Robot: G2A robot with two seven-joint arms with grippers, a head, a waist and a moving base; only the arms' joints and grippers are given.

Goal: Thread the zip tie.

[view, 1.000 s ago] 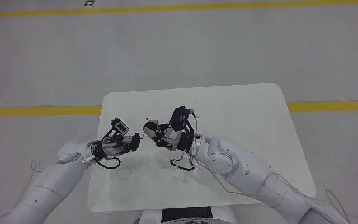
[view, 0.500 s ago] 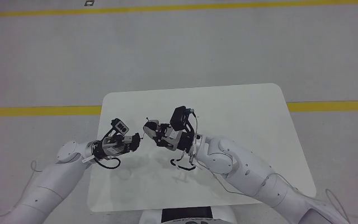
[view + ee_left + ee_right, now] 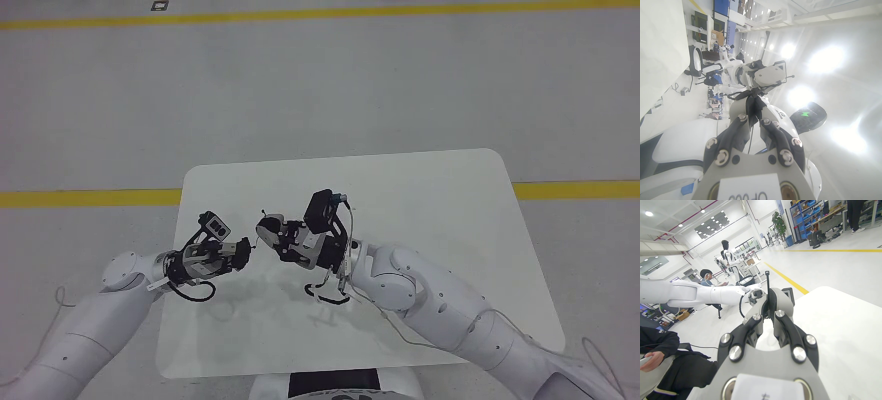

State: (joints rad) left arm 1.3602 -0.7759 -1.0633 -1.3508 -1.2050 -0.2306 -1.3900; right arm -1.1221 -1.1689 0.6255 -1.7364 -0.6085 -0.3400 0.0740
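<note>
My right jaws (image 3: 769, 308) are clamped on the tie (image 3: 768, 283), its head end sticking out clear of them. I hold it in the air over the left part of the worktop (image 3: 450, 200). My left jaws (image 3: 753, 106) are a short gap away from them and look closed on the tail. I judge the threading itself is in hand: next, the tail must line up squarely with the head's slot. The worktop is white and smooth; the floor (image 3: 320, 90) beyond carries yellow lines.
</note>
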